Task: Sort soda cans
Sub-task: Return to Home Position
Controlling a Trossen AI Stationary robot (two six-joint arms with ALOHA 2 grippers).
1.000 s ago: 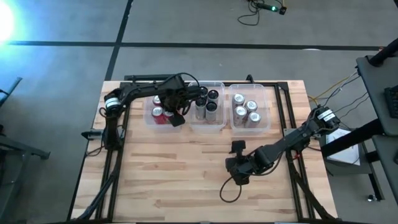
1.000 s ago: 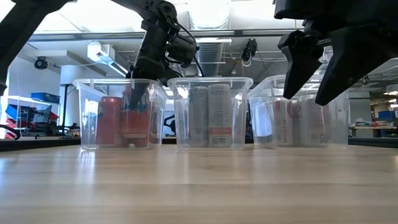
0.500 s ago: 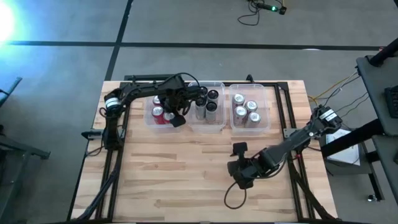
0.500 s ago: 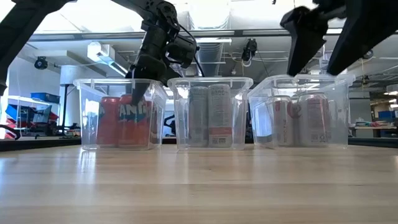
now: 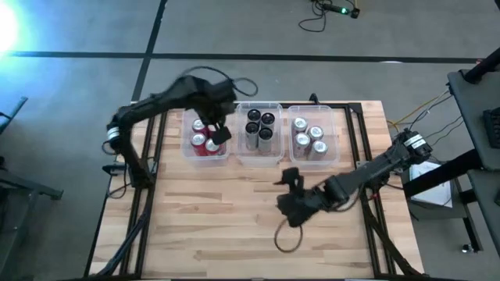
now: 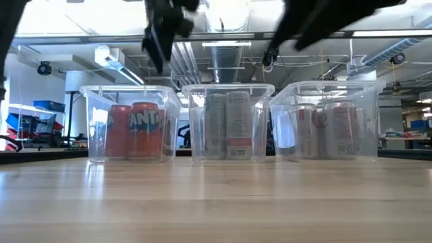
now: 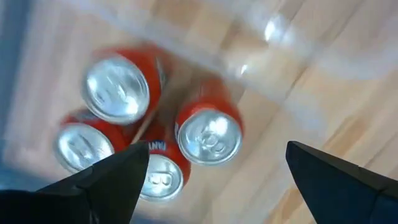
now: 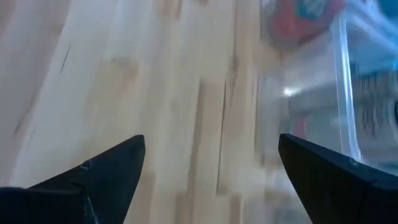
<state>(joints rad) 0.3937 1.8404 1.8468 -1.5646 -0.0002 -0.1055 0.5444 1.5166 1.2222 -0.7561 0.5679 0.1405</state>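
Note:
Several red soda cans (image 7: 208, 134) stand upright on their bases in the left clear bin (image 5: 190, 153); in the low view the red cans (image 6: 135, 131) show through its wall. Dark and silver cans (image 5: 259, 127) stand in the middle bin, silver cans (image 5: 309, 136) in the right bin. My left gripper (image 5: 218, 133) hangs open and empty above the red cans, clear of the bin's rim (image 6: 160, 40). My right gripper (image 5: 283, 192) is open and empty over the bare table middle, in front of the bins; its wrist view shows wood below (image 8: 211, 140).
The three clear bins sit side by side along the table's far edge. A dark cable (image 5: 287, 234) trails from the right arm over the near table. Bare wooden table (image 5: 203, 218) lies in front of the bins.
My left gripper has let go of a red can inside the left bin and risen straight up out of it; the can now stands among the others. My right gripper has lifted higher above the table and shifted a little toward the left.

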